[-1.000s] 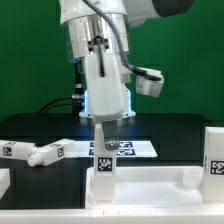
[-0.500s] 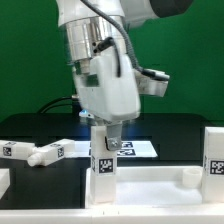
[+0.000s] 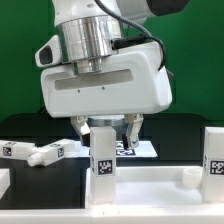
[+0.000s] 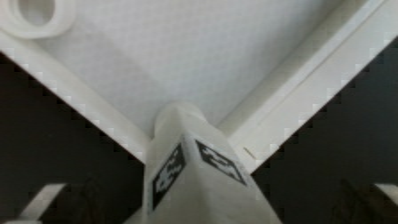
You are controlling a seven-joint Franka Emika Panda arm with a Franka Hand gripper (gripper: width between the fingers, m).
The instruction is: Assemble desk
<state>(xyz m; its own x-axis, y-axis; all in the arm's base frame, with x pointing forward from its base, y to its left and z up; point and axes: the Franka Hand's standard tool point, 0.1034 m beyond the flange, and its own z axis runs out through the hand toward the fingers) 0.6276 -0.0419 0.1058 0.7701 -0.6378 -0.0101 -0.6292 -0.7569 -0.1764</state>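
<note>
The desk's white tabletop panel (image 3: 150, 186) lies at the front, rim up. One square white leg (image 3: 103, 160) with tags stands upright in its corner on the exterior view's left. My gripper (image 3: 108, 136) hangs right over this leg, open, with a finger on each side of the leg's top and a gap to both. In the wrist view the leg (image 4: 196, 160) rises toward the camera from the panel's corner (image 4: 214, 60), with the gripper (image 4: 210, 205) around it and the grey fingertips (image 4: 43, 200) far out at the edges.
Two loose white legs (image 3: 32, 152) lie on the black table at the exterior view's left. The marker board (image 3: 146, 148) lies behind the panel. A white tagged block (image 3: 213, 155) stands at the right edge. A small round socket (image 3: 187, 178) stands on the panel.
The hand has turned about its vertical axis above the leg, so its broad face now fills the exterior view. The leg has stayed upright in the corner.
</note>
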